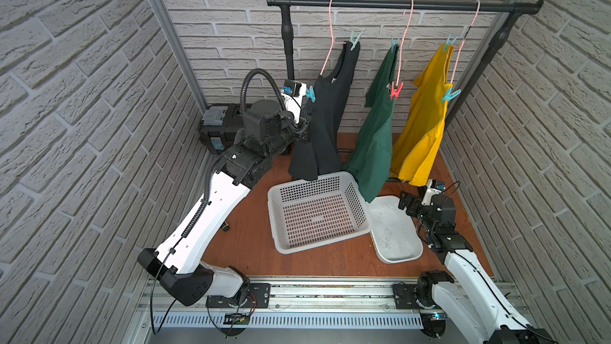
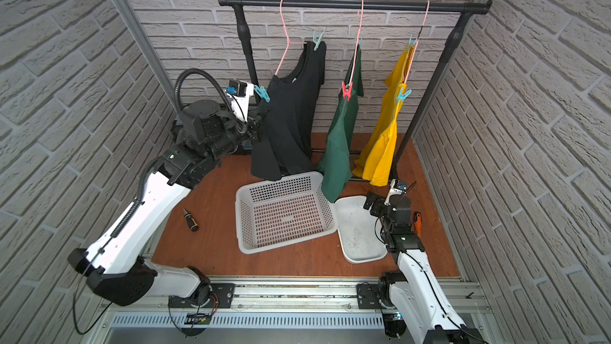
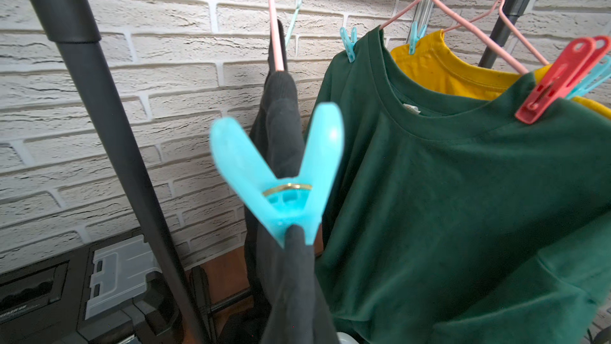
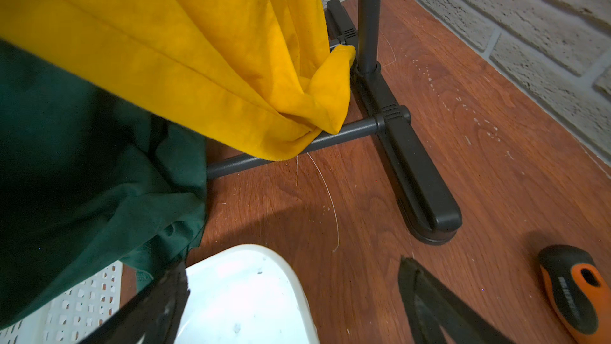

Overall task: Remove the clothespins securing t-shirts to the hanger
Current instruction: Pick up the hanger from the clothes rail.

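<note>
While my left claw [image 1: 305,124] sits closed against the black shirt [image 1: 334,111], at six o'clock of a teal peg [image 1: 310,93] pinning its shoulder, I cannot tell if it pinches cloth. My right claw [image 4: 294,264] gapes wide above the tub [image 4: 251,292], at the surface's [image 1: 251,243] four o'clock.

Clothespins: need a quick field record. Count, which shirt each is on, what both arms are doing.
count: six, none removed
black shirt: two teal pins
green shirt: teal pin, red pin
yellow shirt: two teal pins
left fingers: shut at the black shirt's edge, below its lower pin; grip itself hidden
right fingers: open, empty, low by the white tub
white basket: no pins inside
</note>
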Motion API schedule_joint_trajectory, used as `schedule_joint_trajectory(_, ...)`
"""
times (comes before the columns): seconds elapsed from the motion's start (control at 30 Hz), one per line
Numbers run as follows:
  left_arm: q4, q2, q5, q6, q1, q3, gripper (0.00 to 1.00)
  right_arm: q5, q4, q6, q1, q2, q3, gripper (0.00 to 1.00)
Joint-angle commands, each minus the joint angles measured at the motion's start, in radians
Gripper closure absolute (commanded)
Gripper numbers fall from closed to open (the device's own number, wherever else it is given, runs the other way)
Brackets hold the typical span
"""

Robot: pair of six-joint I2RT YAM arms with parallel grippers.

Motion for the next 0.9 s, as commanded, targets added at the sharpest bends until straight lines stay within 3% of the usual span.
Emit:
schedule_joint_trajectory(0.0, 0.029, -0.002, -0.012, 0.019, 0.005, 0.024, 0.99, 0.007, 0.019, -0.014, 0.005, -0.021, 0.008, 0.0)
schedule_joint_trajectory(0.2, 0.039, -0.003, -0.065, 0.043, 0.008, 0.021, 1.0, 0.019, -0.004, -0.019, 0.005, -0.052, 0.014, 0.0)
schedule_joint_trajectory(0.37, 0.067, -0.013, -0.184, 0.049, 0.012, -0.019, 1.0, 0.011, 0.02, -0.021, 0.006, -0.113, -0.012, 0.0)
schedule_joint_trajectory(0.57, 0.172, -0.053, -0.12, 0.046, 0.025, -0.055, 1.0, 0.028, 0.044, -0.021, 0.005, -0.165, -0.047, 0.0)
schedule_joint_trajectory(0.87, 0.245, -0.053, -0.063, 0.067, 0.027, -0.038, 1.0, -0.003, 0.041, -0.042, 0.005, -0.12, -0.03, 0.0)
